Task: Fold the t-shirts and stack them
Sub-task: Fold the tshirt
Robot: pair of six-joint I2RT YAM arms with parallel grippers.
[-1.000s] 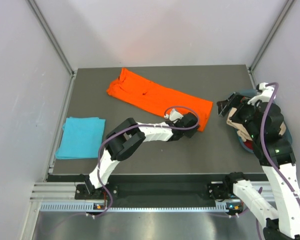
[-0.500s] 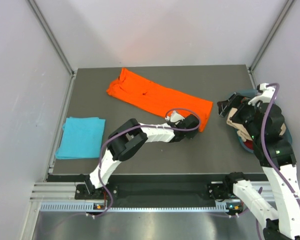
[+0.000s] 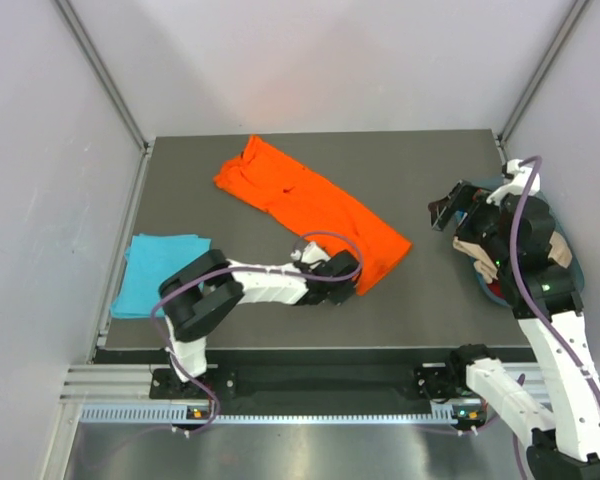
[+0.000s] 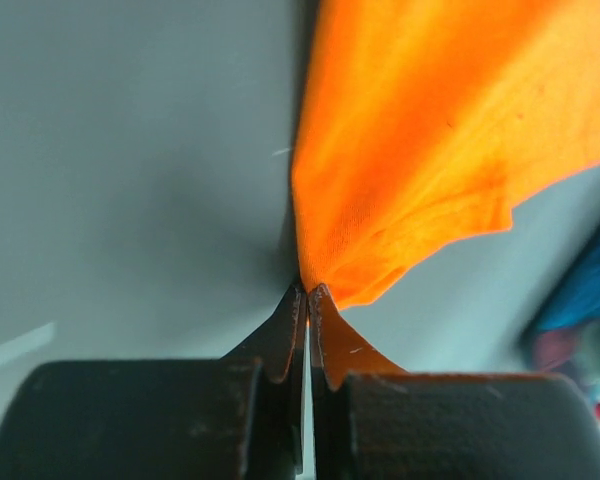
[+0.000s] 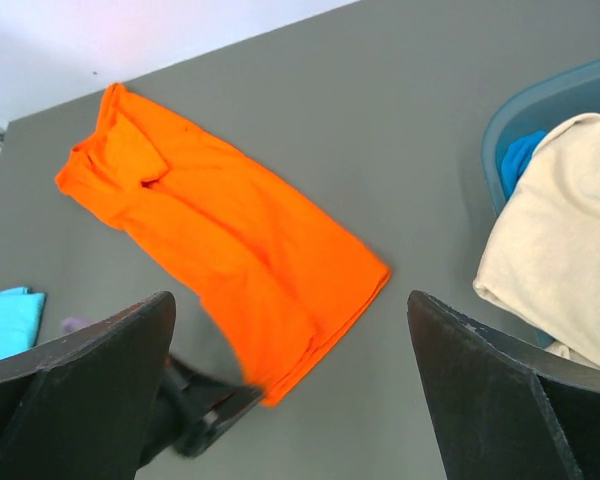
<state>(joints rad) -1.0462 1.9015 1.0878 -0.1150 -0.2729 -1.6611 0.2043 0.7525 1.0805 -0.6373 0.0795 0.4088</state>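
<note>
Left wrist view: left claw (image 4: pixel 307 292) pressed together on the very corner of the orange t-shirt (image 4: pixel 430 130), which lies stretched diagonally across the counter (image 3: pixel 430 300); turquoise t-shirt (image 3: pixel 165 272) sits folded at the counter's left edge, well apart; right claw (image 3: pixel 445 210) spread wide, holding nothing; risks: so slight a pinch may slip when lifted, or a low drag may bunch the cloth instead of folding it
</note>
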